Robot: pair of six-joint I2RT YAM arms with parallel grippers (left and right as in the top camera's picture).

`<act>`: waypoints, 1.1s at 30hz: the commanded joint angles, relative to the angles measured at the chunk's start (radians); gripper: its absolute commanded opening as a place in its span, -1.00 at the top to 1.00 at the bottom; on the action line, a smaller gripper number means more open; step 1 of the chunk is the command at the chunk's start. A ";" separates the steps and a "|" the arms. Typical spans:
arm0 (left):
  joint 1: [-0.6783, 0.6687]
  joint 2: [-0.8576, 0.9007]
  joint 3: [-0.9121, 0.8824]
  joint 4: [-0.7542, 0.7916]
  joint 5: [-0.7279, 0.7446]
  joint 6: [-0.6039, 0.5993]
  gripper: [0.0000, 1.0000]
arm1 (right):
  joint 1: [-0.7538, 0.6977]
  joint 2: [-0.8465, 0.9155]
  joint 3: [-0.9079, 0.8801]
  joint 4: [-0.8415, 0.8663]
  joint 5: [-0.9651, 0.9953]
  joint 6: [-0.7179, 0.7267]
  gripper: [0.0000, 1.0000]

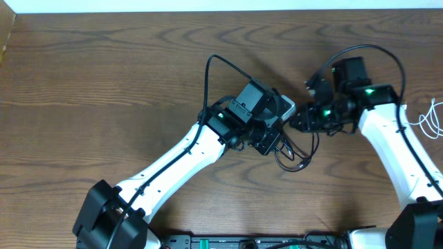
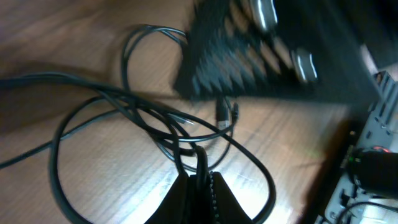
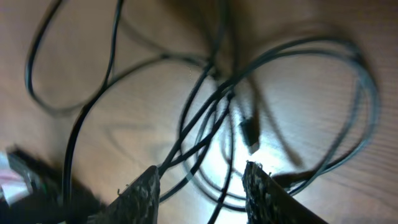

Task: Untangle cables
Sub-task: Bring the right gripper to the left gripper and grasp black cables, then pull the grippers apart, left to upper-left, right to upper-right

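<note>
Left gripper (image 2: 200, 179): closed tight on one strand of the black cables (image 2: 155, 124), at the bottom centre of the left wrist view.
Right gripper (image 3: 202, 182): jaws apart; several black strands run between its fingers, and none looks pinched.
Black cables: crossing loops hanging from the left gripper above the wooden table (image 1: 104, 83), centre of the overhead view, mostly hidden under both grippers.
Plug (image 3: 250, 134): a small plug end lies inside the loops, right of centre in the right wrist view.
White cable (image 1: 430, 119): at the right edge of the overhead view, well apart from the black loops.
Done, by my judgement: the white cable is separate and one black strand is gripped.
Left: the black loops overlap at many points, so most of the untangling remains.
</note>
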 commanded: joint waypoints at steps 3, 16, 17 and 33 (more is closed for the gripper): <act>0.033 -0.015 0.011 -0.003 -0.104 0.043 0.85 | 0.062 0.002 -0.016 -0.002 -0.021 -0.190 0.11; 0.116 -0.110 0.012 -0.004 -0.031 0.043 0.85 | 0.079 0.002 -0.239 0.454 -0.310 -0.340 0.10; 0.116 -0.110 0.012 -0.005 -0.016 0.042 0.85 | 0.079 0.002 -0.259 0.504 -0.309 -0.340 0.10; 0.116 -0.161 0.012 -0.006 0.048 0.042 0.85 | 0.089 0.002 -0.319 0.742 -0.362 -0.283 0.45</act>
